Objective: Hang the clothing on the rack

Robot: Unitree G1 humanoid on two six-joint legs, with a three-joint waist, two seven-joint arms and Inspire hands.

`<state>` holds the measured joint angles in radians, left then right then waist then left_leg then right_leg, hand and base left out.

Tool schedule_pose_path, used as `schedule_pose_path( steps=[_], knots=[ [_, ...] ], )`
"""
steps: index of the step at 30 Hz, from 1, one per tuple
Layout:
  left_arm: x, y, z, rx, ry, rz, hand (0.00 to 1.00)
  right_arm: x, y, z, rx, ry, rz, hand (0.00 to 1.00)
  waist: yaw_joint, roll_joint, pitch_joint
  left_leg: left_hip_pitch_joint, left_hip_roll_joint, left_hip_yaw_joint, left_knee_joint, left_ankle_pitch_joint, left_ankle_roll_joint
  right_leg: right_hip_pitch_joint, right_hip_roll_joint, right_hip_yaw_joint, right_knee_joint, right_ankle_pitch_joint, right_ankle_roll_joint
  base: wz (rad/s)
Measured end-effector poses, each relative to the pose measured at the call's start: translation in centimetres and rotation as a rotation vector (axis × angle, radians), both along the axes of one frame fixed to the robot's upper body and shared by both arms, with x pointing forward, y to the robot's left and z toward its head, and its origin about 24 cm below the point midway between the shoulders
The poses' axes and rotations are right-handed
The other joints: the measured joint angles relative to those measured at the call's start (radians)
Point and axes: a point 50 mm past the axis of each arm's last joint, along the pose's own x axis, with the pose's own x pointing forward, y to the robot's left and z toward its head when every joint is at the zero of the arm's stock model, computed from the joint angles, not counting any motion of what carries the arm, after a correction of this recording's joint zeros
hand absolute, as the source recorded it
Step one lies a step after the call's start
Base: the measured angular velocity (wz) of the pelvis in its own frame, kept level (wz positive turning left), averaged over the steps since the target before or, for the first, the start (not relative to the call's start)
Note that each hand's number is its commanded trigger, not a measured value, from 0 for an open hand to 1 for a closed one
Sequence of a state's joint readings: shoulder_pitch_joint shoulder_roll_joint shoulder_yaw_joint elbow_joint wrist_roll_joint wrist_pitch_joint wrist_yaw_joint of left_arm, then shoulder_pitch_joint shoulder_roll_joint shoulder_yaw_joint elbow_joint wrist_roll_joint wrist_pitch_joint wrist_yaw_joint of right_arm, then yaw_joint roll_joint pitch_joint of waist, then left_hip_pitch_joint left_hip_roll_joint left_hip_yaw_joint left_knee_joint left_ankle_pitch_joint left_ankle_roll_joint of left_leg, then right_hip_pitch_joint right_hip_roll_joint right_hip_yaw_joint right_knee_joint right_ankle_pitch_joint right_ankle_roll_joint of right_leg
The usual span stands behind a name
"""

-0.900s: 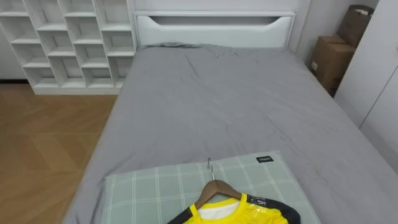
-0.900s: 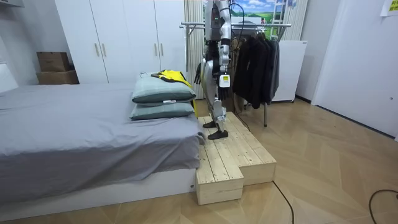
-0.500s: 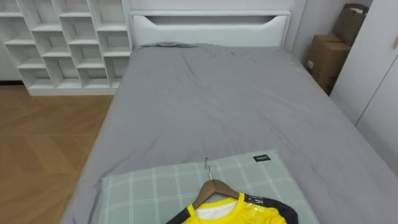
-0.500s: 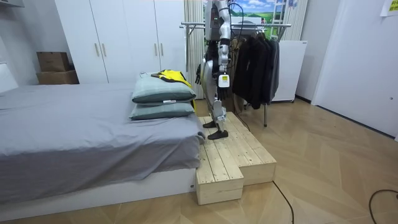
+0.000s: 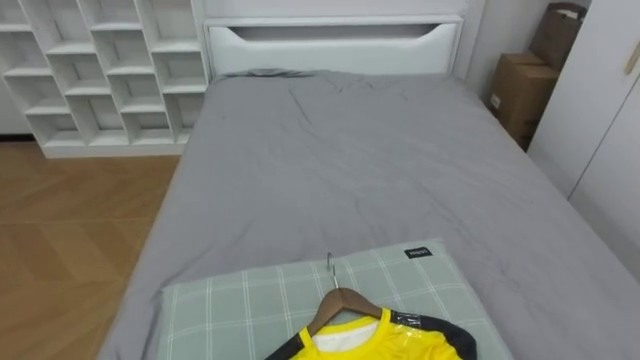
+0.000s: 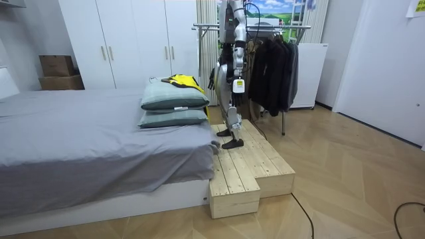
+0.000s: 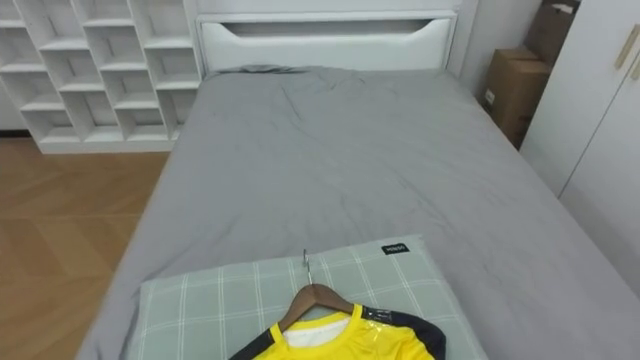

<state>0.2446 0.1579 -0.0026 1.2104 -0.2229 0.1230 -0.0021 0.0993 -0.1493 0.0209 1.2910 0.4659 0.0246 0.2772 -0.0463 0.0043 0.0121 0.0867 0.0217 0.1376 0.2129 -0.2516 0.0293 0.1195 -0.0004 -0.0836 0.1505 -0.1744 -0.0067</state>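
A yellow shirt (image 5: pixel 385 345) with dark sleeves lies on a wooden hanger (image 5: pixel 338 300), whose metal hook points toward the headboard. Both rest on a green checked pillow (image 5: pixel 240 300) at the near end of the grey bed (image 5: pixel 340 170). In the room view I stand upright on a wooden platform (image 6: pixel 252 169) beside the stacked pillows (image 6: pixel 174 99), facing the bed, with the yellow shirt (image 6: pixel 182 81) on top. My left hand (image 6: pixel 239 85) and right hand (image 6: pixel 212 78) hang low at my sides, away from the shirt. A clothes rack (image 6: pixel 265 28) with dark garments stands right behind me.
White cube shelves (image 5: pixel 90 70) stand at the far left over wooden floor. Cardboard boxes (image 5: pixel 520 90) and white wardrobe doors (image 5: pixel 610 130) line the bed's right side. The platform's step drops to the floor in the room view.
Only the eye view has drifted slightly; the shirt, hanger and pillow lie as before, and my stance in the room view is the same.
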Motion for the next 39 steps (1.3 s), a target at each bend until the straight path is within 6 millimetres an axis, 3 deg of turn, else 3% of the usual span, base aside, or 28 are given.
schedule_pose_path(
  steps=[9, 13, 17, 30, 39],
  knots=[
    [1.4, 0.7, 0.3, 0.114, -0.028, -0.123, 0.0, 0.1, 0.1, -0.1, -0.038, 0.015, 0.022, 0.0, 0.008, -0.016, -0.0024, 0.01, -0.008, 0.001, 0.005, 0.0, 0.0, 0.004, -0.002, 0.003, -0.015, -0.007, -0.001, 0.0],
    [3.5, 2.1, 0.9, 0.262, -0.131, -0.095, 0.0, 0.0, 0.1, -0.1, -0.055, 0.027, 0.059, 0.0, 0.029, -0.023, -0.0018, 0.029, -0.008, -0.004, -0.009, 0.0, -0.001, 0.026, -0.001, -0.003, -0.016, -0.007, -0.001, 0.05],
    [5.8, 3.0, 1.9, 0.409, -0.241, -0.11, 0.0, 0.2, 0.0, -0.1, -0.076, 0.021, 0.085, 0.0, 0.027, -0.016, -0.0064, 0.028, -0.008, -0.007, -0.015, 0.0, -0.001, 0.024, -0.003, -0.009, -0.014, -0.007, -0.001, 0.01],
    [8.6, 4.3, 4.2, 0.792, -0.392, -0.255, 0.0, 0.1, -0.8, 0.1, -0.122, 0.006, 0.085, 0.0, 0.022, -0.002, -0.0092, 0.044, -0.014, -0.037, -0.029, 0.001, -0.001, 0.04, -0.004, -0.034, -0.01, -0.006, -0.001, 0.06],
    [12.7, 4.6, 7.0, 0.986, -0.601, -0.417, 0.0, 0.6, -1.6, 0.4, -0.157, -0.003, 0.158, 0.0, -0.002, 0.019, -0.0106, 0.046, -0.021, -0.059, -0.02, 0.001, 0.0, 0.054, -0.009, -0.054, -0.016, -0.006, -0.001, 0.06]
  ],
)
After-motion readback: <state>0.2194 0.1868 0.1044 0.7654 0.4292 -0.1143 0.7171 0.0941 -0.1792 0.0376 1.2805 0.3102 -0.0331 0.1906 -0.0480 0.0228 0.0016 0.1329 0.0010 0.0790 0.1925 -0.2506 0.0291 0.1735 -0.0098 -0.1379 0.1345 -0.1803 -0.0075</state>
